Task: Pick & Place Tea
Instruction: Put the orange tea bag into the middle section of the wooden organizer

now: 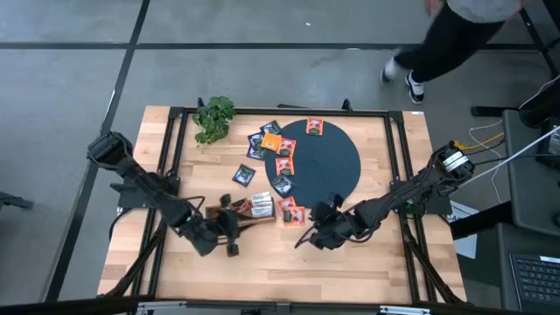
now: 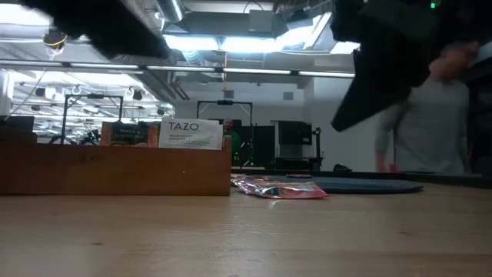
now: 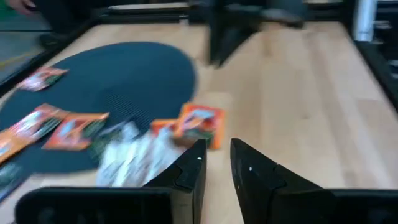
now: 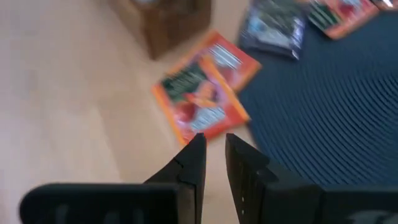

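Tea sachets (image 1: 278, 150) in orange and dark wrappers lie flat on and beside the dark disc (image 1: 328, 162). Two orange ones (image 4: 204, 94) lie on the wood just off the disc's near edge. The wooden tray (image 2: 115, 169) holds upright sachets (image 2: 191, 132). My left gripper (image 3: 215, 163) hovers by the tray (image 1: 254, 206) and points toward the disc, open by a narrow gap with nothing in it. My right gripper (image 4: 212, 150) hangs just short of the two orange sachets, slanting down, also open by a narrow gap and holding nothing.
A green leafy plant (image 1: 214, 118) lies at the table's far left. A black frame (image 1: 175, 131) runs around the tabletop. A person (image 1: 451, 35) walks past the far right corner. Bare wood stretches along the near edge (image 1: 280, 276).
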